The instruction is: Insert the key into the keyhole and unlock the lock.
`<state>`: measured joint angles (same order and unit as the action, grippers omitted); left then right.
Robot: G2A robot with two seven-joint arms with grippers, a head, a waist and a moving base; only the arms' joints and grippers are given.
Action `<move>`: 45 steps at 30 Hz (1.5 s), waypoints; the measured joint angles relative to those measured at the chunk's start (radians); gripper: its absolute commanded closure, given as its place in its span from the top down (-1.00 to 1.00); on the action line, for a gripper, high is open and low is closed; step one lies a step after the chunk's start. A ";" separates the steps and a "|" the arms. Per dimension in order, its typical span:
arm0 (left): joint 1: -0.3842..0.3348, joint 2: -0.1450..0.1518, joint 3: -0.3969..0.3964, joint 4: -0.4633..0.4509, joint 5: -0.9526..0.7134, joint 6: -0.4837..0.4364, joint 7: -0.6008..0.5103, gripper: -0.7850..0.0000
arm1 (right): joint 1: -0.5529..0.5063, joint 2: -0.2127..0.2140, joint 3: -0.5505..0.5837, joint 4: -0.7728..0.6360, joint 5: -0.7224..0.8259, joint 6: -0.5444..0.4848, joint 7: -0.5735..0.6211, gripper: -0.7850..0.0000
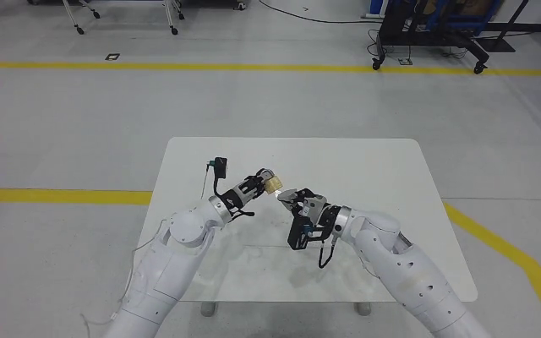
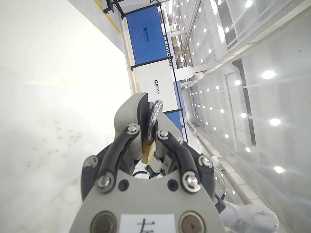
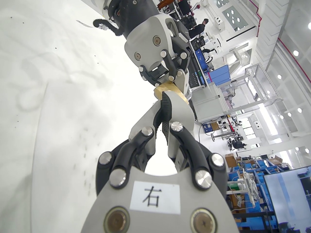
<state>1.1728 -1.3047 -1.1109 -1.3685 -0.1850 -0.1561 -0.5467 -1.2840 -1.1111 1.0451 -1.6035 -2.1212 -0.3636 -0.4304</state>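
Brass lock (image 2: 148,152) sits clamped in the left pincer (image 2: 151,109); right pincer (image 3: 165,100), pinched narrow, hovers just beside it. Both bear white character labels (image 3: 155,197).

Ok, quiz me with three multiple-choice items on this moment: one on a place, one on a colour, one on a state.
1. Where is the padlock?
A. in a box
B. in the left gripper
C. in a drawer

2. What colour is the padlock's body?
A. brass yellow
B. black
C. red

3. What state is the right gripper in?
A. wide open
B. clamped on a cup
C. shut, tips at the padlock's body

Answers:
1 B: the left wrist view shows the silver shackle pinched between that gripper's fingers.
2 A: both wrist views show a brass-yellow body.
3 C: in the right wrist view its fingers meet right at the brass body.
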 measured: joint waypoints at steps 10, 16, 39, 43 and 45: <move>-0.007 -0.002 -0.006 0.018 -0.074 0.037 -0.033 -1.00 | -0.001 -0.001 -0.004 0.003 0.016 0.020 -0.022 -1.00; -0.017 -0.005 -0.008 0.033 -0.104 0.062 -0.033 -1.00 | -0.055 0.011 0.018 -0.033 -0.004 0.033 -0.071 -1.00; -0.031 -0.008 -0.002 0.058 -0.139 0.078 -0.064 -1.00 | -0.015 0.005 -0.012 0.002 0.004 0.035 -0.066 -0.54; -0.032 -0.010 -0.003 0.064 -0.160 0.093 -0.042 -1.00 | -0.085 0.015 0.017 -0.051 -0.054 0.166 -0.089 -0.46; -0.033 -0.012 -0.003 0.068 -0.168 0.102 -0.032 -1.00 | -0.108 0.017 0.024 -0.071 -0.079 0.198 -0.072 -0.49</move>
<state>1.1401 -1.3162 -1.1138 -1.3007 -0.3532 -0.0539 -0.5786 -1.3917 -1.0937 1.0693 -1.6746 -2.1998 -0.1657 -0.5026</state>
